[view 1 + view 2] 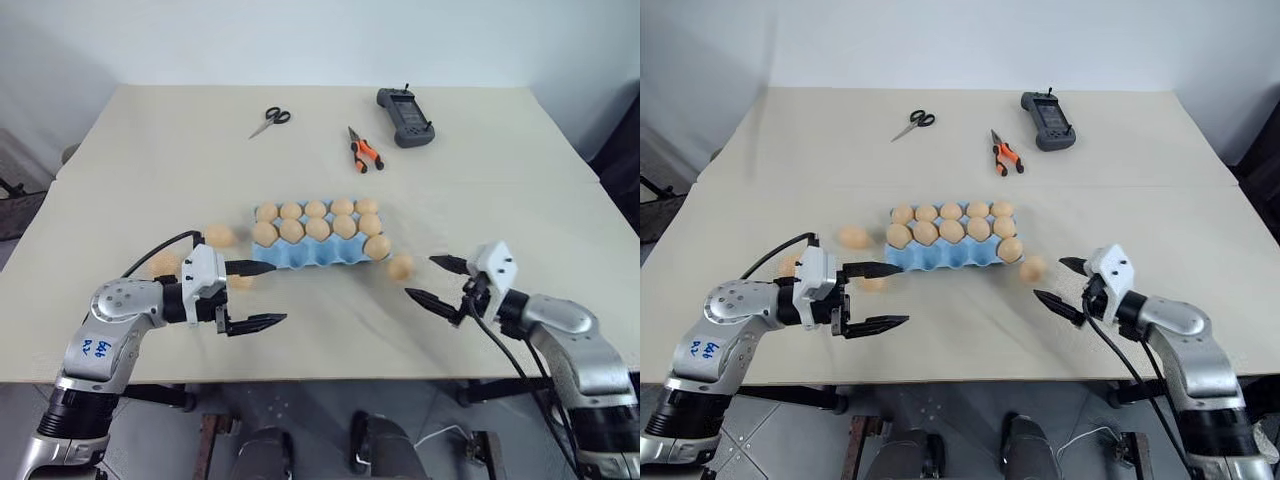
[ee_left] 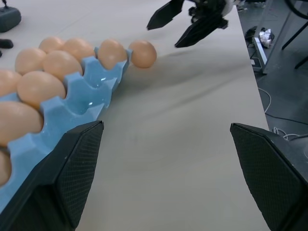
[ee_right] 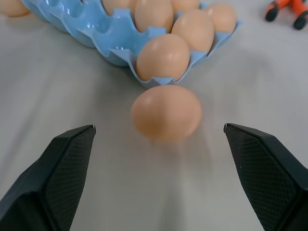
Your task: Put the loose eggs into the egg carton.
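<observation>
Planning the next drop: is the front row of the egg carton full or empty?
Mostly empty. The egg carton shows bare blue cups along its near row, with one egg at the right end.

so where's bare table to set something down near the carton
Bare: the near strip between the left gripper and right gripper, and the far band between egg carton and scissors. Crowded: loose eggs at both carton ends.

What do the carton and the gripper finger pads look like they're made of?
Egg carton: probably thin moulded plastic; light blue, smooth, with glossy highlights in the empty cups. Right gripper fingers: black, matte, with a fine cross-hatched texture, likely rubber or textured plastic; the look alone doesn't settle which.
</observation>
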You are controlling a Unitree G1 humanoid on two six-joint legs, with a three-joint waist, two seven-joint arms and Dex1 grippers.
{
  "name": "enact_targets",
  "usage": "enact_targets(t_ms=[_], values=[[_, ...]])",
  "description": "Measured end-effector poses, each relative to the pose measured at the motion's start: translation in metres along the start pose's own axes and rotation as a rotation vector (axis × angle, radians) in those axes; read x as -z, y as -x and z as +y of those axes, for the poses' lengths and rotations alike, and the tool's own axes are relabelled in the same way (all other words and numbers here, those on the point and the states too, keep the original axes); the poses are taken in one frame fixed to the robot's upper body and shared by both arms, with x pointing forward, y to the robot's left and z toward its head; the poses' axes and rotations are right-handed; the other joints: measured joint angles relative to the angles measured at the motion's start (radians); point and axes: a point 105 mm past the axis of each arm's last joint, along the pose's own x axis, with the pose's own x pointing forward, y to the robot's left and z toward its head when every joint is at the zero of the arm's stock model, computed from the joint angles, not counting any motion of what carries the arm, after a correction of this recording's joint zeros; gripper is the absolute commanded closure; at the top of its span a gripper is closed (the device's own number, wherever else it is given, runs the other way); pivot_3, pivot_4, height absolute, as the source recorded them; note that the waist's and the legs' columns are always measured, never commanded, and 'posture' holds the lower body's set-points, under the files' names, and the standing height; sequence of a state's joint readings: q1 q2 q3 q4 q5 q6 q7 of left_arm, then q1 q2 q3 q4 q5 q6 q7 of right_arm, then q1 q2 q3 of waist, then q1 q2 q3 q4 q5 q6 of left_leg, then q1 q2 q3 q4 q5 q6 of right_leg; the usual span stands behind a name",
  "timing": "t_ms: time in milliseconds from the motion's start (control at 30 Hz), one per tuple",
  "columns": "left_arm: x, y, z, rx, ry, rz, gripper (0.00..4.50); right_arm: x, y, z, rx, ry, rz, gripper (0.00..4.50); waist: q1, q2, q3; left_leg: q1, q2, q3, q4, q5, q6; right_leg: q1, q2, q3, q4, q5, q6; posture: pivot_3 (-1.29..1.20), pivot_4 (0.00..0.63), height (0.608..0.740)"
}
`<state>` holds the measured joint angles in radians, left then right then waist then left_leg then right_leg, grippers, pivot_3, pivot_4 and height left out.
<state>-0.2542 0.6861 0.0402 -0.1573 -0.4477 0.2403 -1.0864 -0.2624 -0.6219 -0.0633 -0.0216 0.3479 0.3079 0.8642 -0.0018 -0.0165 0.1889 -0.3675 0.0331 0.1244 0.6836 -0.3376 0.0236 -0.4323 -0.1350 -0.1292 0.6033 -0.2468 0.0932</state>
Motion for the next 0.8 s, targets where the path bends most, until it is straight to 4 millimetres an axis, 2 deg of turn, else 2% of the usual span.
enact_targets(t_ms=[300, 400, 533, 667, 800], values=[[0.0, 0.004, 0.0, -0.034, -0.003, 0.0, 0.02, 0.01, -0.033, -0.007, -0.024, -0.024, 0.01, 0.0, -0.002, 0.0, 0.0, -0.002, 0.0, 0.0, 0.0, 0.0, 0.0, 0.0, 0.0, -0.003, 0.001, 0.0, 0.001, 0.0, 0.15, 0.74], [0.0, 0.004, 0.0, -0.041, -0.004, -0.001, 0.0, 0.007, -0.041, -0.005, -0.039, -0.019, -0.006, 0.64, -0.003, 0.0, 0.0, -0.002, 0.0, 0.0, 0.0, 0.0, 0.0, 0.0, 0.0, -0.003, 0.001, 0.0, 0.001, 0.0, 0.15, 0.74], [-0.001, 0.003, 0.002, -0.055, -0.005, -0.002, 0.0, 0.009, -0.042, -0.003, -0.045, -0.02, -0.004, 1.95, -0.002, 0.0, 0.0, -0.002, 0.0, -0.001, 0.0, 0.0, 0.0, 0.0, 0.0, -0.003, 0.001, 0.0, 0.001, 0.0, 0.15, 0.74], [-0.001, 0.003, 0.003, -0.063, -0.005, -0.004, 0.0, 0.011, -0.035, 0.002, -0.054, -0.013, 0.001, 2.04, -0.002, 0.001, 0.0, -0.002, 0.001, -0.001, 0.0, 0.0, 0.0, 0.0, 0.0, -0.003, 0.001, 0.0, 0.001, 0.0, 0.15, 0.74], [-0.003, 0.011, 0.012, -0.128, -0.009, -0.01, 0.0, 0.007, -0.018, 0.01, -0.096, -0.012, 0.018, 2.04, -0.001, 0.001, 0.001, -0.002, 0.001, -0.001, 0.0, 0.0, 0.0, 0.0, 0.0, -0.003, 0.001, 0.0, 0.001, 0.0, 0.15, 0.74]])
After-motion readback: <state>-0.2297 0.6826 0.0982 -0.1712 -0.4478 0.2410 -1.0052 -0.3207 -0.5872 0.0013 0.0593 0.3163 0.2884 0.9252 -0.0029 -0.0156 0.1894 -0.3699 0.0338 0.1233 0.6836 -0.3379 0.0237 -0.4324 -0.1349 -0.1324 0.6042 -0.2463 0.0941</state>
